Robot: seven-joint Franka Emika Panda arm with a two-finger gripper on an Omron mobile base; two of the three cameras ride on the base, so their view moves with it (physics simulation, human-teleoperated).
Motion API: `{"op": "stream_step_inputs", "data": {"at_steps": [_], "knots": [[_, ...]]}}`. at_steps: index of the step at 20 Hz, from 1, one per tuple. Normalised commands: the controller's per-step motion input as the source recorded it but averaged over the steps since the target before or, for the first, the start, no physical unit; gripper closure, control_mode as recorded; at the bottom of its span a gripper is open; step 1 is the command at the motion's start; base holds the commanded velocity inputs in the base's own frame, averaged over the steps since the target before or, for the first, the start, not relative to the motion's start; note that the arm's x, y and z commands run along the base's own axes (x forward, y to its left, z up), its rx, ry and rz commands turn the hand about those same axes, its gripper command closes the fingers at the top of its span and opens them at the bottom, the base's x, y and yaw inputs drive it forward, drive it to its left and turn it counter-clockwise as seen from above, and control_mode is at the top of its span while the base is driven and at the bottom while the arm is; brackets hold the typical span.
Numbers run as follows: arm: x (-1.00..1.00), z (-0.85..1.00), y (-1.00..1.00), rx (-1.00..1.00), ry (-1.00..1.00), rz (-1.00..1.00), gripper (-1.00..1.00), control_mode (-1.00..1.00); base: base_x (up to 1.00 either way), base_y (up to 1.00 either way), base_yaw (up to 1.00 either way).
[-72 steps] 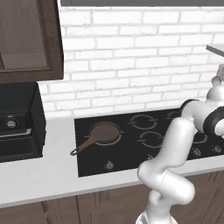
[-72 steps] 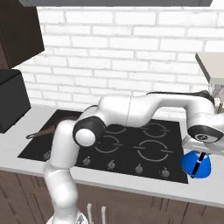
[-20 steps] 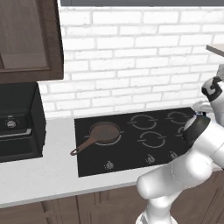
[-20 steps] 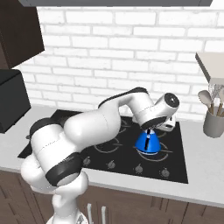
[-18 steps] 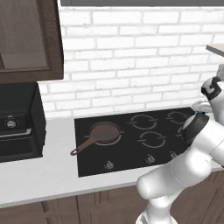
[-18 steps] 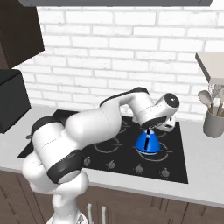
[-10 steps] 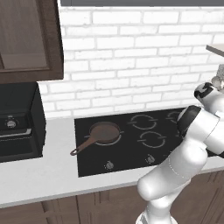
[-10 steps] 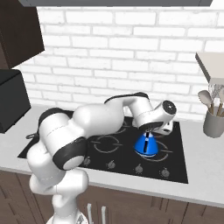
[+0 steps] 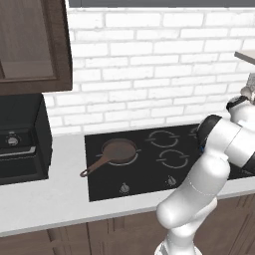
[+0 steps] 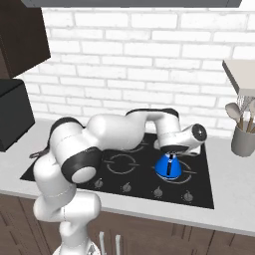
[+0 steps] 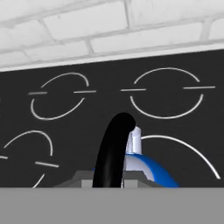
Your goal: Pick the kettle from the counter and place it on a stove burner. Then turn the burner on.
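Currently, left base view: the skillet [image 9: 117, 151] sits on the front-left burner of the black cooktop [image 9: 102, 182], handle pointing out toward the pale counter [image 9: 55, 199]. A dark appliance [image 9: 22, 137] stands at the far left under a wood wall cabinet [image 9: 30, 45]. The white arm bends up at lower right and blocks the right side of the cooktop; a sliver of blue shows at its elbow.

Right base view: the arm reaches low across the cooktop [image 10: 199, 191]. The kettle [image 10: 167, 166] stands upright on the front-right burner, right under the gripper [image 10: 172, 152]. The jaws are drawn together on the kettle's handle at the top. A grey utensil pot [image 10: 243, 141] with spoons stands on the counter [image 10: 234, 199] to the right, well apart from the kettle.

Hand view: the kettle's black arched handle [image 11: 114, 151] rises at centre, its blue body [image 11: 148, 168] below it, resting on a burner ring [image 11: 183, 148]. Three more rings lie beyond, then white brick wall [image 11: 109, 22].
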Motion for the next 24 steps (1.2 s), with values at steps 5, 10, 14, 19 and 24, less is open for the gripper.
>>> {"op": "stream_step_inputs", "data": {"at_steps": [5, 10, 14, 19, 24], "knots": [[0.00, 0.02, 0.00, 0.00, -0.06, 0.07, 1.00, -1.00, 0.00, 0.00, 0.00], [0.00, 0.08, -0.02, -0.01, -0.04, 0.02, 1.00, -1.00, 0.00, 0.00, 0.00], [0.00, 0.04, -0.06, -0.03, -0.09, 0.00, 1.00, -1.00, 0.00, 0.00, 0.00], [0.00, 0.00, -0.02, -0.01, -0.13, 0.00, 1.00, -1.00, 0.00, 0.00, 0.00], [0.00, 0.00, -0.02, -0.04, -0.05, 0.00, 1.00, -1.00, 0.00, 0.00, 0.00]]}}
